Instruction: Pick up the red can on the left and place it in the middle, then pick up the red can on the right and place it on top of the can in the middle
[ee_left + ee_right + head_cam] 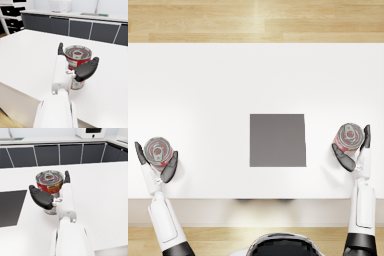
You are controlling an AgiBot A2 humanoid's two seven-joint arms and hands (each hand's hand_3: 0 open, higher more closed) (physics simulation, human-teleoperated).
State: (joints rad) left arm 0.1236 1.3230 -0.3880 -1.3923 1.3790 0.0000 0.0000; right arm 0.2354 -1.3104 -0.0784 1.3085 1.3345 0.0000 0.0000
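White tabletop [203, 80] carries 2 upright cans: left hand [155, 162] brackets left red can [158, 150] ungripped; close fingers squarely before lifting toward gray mat [277, 140]; right hand [353, 147] likewise flanks right red can [349, 136].

Left hand [157, 162] and right hand [354, 149] extended forward, fingers spread apart.

Red metal can with silver pull-tab lid [49, 185] upright on white tabletop [100, 190]. Right hand [51, 194] straddles can: dark thumb on one side, dark fingers [67, 177] on other; contact with can unclear. Dark grey flat square mat [10, 206] on table, near can, apart. Behind: dark cabinet fronts [47, 154], white appliance [91, 133] on counter.
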